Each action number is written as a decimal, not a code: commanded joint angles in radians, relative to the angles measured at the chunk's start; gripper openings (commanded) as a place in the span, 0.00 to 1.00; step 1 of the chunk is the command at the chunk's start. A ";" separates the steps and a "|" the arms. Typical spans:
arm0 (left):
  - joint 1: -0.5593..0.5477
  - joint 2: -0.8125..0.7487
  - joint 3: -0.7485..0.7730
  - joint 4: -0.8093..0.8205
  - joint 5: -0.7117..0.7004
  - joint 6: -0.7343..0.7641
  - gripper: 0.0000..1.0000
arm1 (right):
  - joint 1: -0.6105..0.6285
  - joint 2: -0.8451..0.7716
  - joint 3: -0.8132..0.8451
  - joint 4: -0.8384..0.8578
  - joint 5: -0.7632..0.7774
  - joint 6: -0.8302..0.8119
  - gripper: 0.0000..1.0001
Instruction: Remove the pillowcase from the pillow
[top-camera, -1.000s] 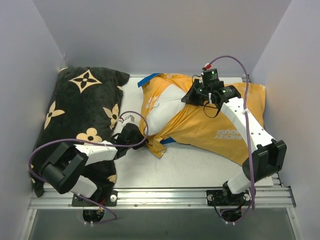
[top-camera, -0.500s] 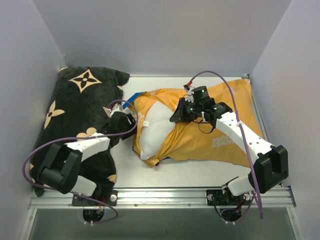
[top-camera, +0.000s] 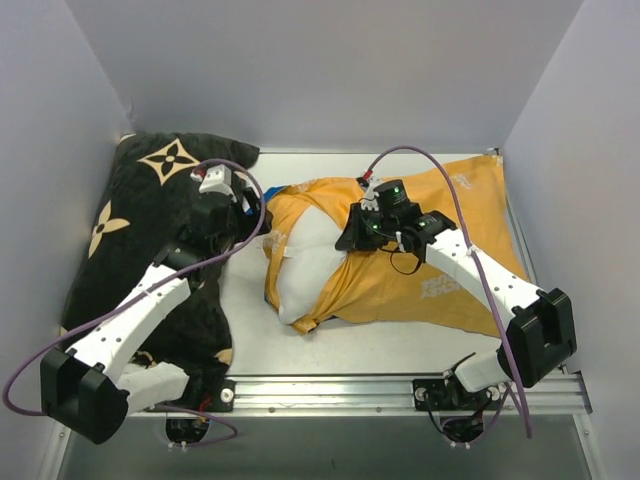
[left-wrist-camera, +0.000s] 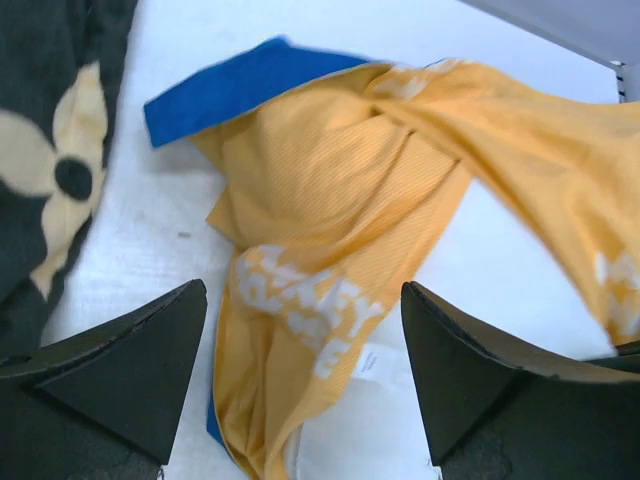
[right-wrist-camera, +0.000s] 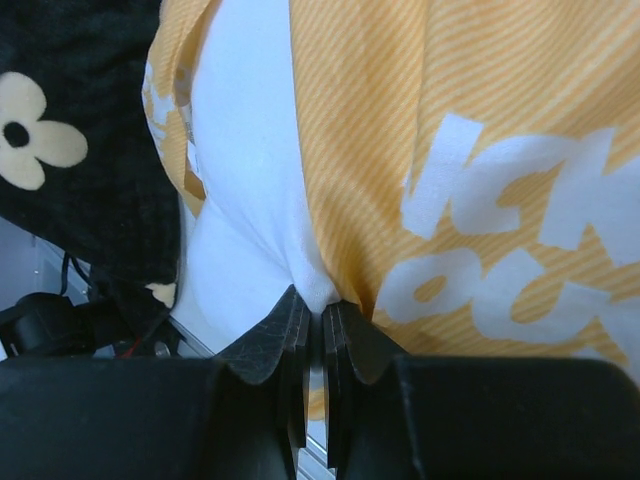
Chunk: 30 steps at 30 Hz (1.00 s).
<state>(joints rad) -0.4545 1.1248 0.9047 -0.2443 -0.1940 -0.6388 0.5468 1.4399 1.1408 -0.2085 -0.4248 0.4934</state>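
Bright, soft, even overhead light is leaving only faint shadows on the white table (top-camera: 400, 335), while the pillowcase (left-wrist-camera: 560, 180) is blurring toward three o'clock in the left wrist view.

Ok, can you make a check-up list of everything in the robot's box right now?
Surface: white table, mostly under bedding.
Job's things: orange pillowcase, blue corner showing, covers most of the white pillow; the pillow is bare between the case's bunched left end and the right gripper.
Clutter: black pillow with tan flowers, on the left.
Grippers: left gripper open above the pillowcase's bunched end; right gripper shut on the pillow beside the pillowcase's edge.
Cables: purple cables loop off both arms.
Surroundings: grey walls on three sides; metal rail in front.
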 joint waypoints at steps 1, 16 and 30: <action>-0.015 0.079 0.123 -0.065 0.049 0.154 0.88 | 0.053 -0.006 0.034 -0.041 0.027 -0.033 0.00; -0.027 0.263 0.123 0.083 0.248 0.185 0.90 | 0.091 0.016 0.073 -0.103 0.132 -0.050 0.00; -0.013 0.400 0.184 0.019 -0.050 0.071 0.38 | 0.093 -0.073 0.021 -0.101 0.149 -0.058 0.00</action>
<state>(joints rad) -0.4889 1.4796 1.0401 -0.2096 -0.0952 -0.5243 0.6254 1.4376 1.1790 -0.2745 -0.2752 0.4446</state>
